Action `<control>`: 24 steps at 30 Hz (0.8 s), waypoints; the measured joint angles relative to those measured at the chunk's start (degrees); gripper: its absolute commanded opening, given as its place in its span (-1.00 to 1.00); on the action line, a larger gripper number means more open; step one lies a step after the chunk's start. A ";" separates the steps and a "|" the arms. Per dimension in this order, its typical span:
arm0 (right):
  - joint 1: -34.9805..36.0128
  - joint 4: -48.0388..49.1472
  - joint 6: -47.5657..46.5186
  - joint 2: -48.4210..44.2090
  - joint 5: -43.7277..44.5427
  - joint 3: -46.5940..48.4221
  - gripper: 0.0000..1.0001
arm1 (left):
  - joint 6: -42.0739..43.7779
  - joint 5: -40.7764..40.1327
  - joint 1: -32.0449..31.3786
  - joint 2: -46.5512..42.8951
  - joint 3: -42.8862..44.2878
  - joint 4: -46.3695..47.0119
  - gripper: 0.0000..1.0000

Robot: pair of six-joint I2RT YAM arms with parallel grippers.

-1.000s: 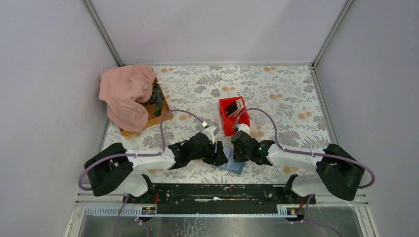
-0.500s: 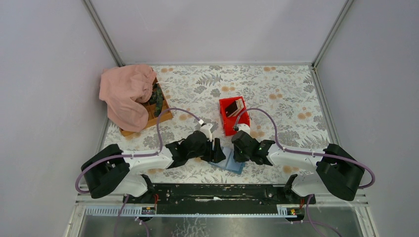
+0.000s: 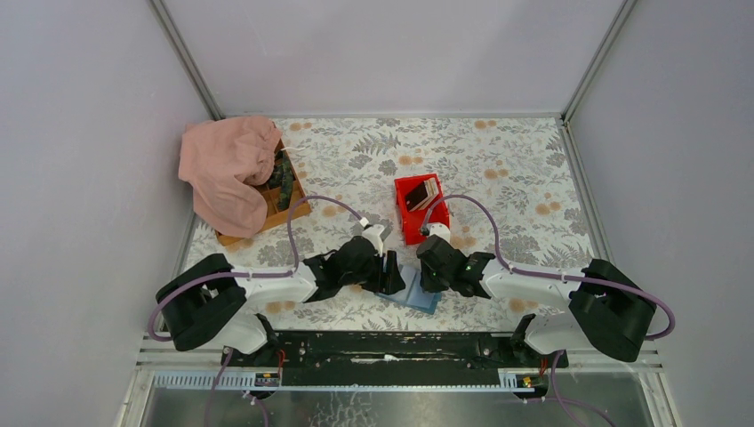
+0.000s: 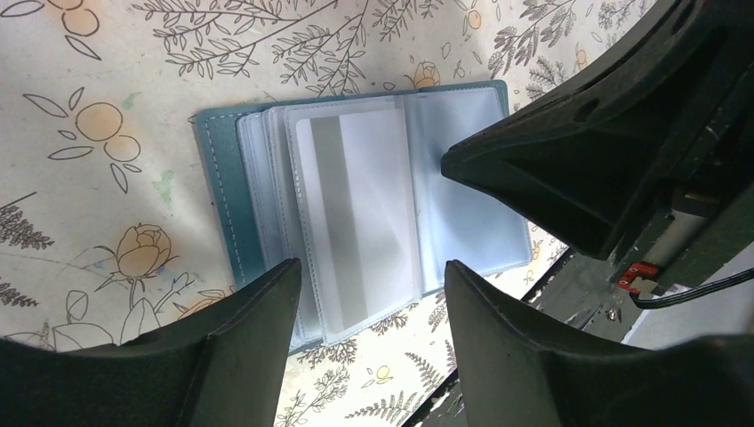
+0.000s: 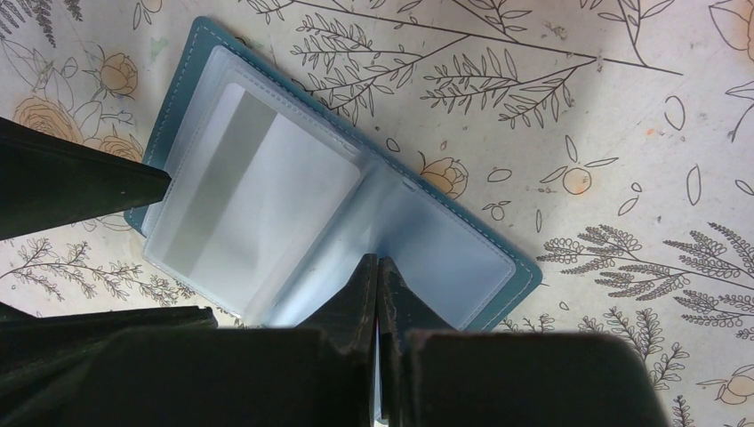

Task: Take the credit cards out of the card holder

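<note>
Floral tabletop (image 3: 516,169), grey walls (image 3: 382,53), unfolded card holder (image 4: 216,173); left jaws apart, right jaws closed

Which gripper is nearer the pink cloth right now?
Left. The left gripper is over the card holder, right of the pink cloth; the right gripper sits further right.

No legible text or labels anywhere.

The card holder (image 4: 218,169) has a matt blue leather-like cover with stitched edges, its inner sleeves (image 4: 462,213) clear glossy plastic. Beyond the card holder the bin (image 3: 412,229) is smooth red plastic; farther left lie soft pink cloth (image 3: 222,169) and a wooden tray (image 3: 289,212).
</note>
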 measured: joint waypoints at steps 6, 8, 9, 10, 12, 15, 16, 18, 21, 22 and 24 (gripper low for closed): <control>-0.07 0.00 0.00 0.00 -0.02 0.00 -1.00 | -0.07 1.16 0.00 0.04 0.00 0.70 0.33; -0.07 0.00 0.00 0.00 -0.02 0.00 -1.00 | -0.31 1.66 0.00 -0.11 0.00 0.74 0.32; -0.07 0.00 0.00 0.00 -0.02 0.00 -1.00 | -0.44 1.81 0.00 -0.24 0.00 0.72 0.32; -0.07 0.02 0.00 0.02 -0.02 0.00 -1.00 | -0.48 1.99 0.00 -0.44 0.00 0.74 0.31; -0.07 0.02 0.00 0.02 -0.02 0.00 -1.00 | -0.66 2.34 -0.04 -0.96 0.00 0.74 0.31; -0.07 0.09 0.00 0.02 -0.02 0.00 -1.00 | -0.90 2.91 -0.37 -1.51 0.00 0.81 0.30; -0.07 0.11 0.00 0.02 -0.02 0.00 -1.00 | -0.94 3.04 -0.55 -1.51 0.00 0.81 0.30; -0.07 0.11 0.00 0.02 -0.02 0.00 -1.00 | -1.09 3.17 -0.92 -1.51 0.00 0.81 0.30; -0.07 0.04 0.00 -0.33 0.02 -0.02 -1.00 | -1.38 3.23 -1.44 -1.49 0.02 0.87 0.29; -0.09 -0.02 0.00 -0.61 0.02 -0.04 -1.00 | -1.55 3.28 -1.66 -1.40 0.02 0.96 0.29; -0.09 -0.04 0.00 -1.51 0.13 -0.17 -1.00 | -1.75 3.23 -2.25 -1.07 0.15 1.03 0.29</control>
